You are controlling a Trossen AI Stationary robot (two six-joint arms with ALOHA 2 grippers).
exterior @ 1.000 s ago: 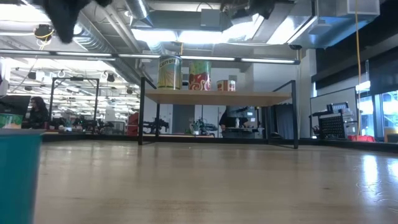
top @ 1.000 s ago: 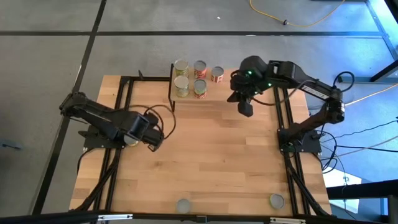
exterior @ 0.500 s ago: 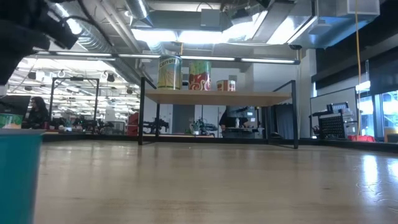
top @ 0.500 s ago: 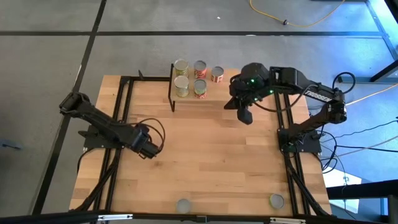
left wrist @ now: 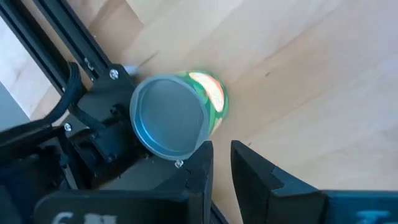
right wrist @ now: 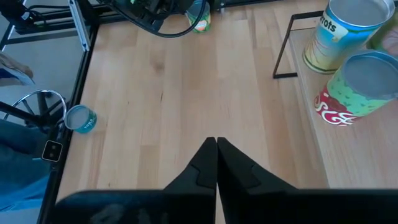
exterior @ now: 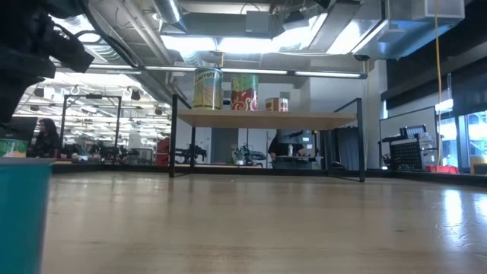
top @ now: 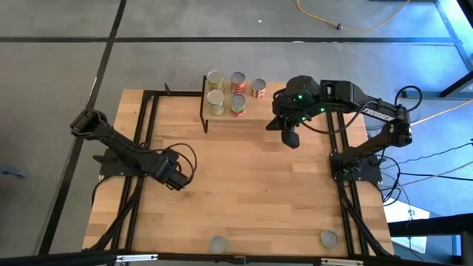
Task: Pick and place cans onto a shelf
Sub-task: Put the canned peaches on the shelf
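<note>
- While the green-labelled silver-topped can (left wrist: 180,117) lies beside the left gripper (left wrist: 221,163), a glancing approach could roll it away across the light wooden surface (top: 244,185), I judge.
- Left fingers (left wrist: 258,174) stand slightly apart, holding nothing; the can lies just beside them.
- Right gripper (right wrist: 216,163), near the wooden-topped black-legged shelf (top: 244,111) bearing five cans, has fingers pressed together, empty.

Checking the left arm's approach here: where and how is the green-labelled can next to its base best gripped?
The green can stands upright on the table against the arm's base. Grip its round label wall, fingers on opposite sides, coming level from the open table side. The left gripper is narrowly open and should probably widen first.
</note>
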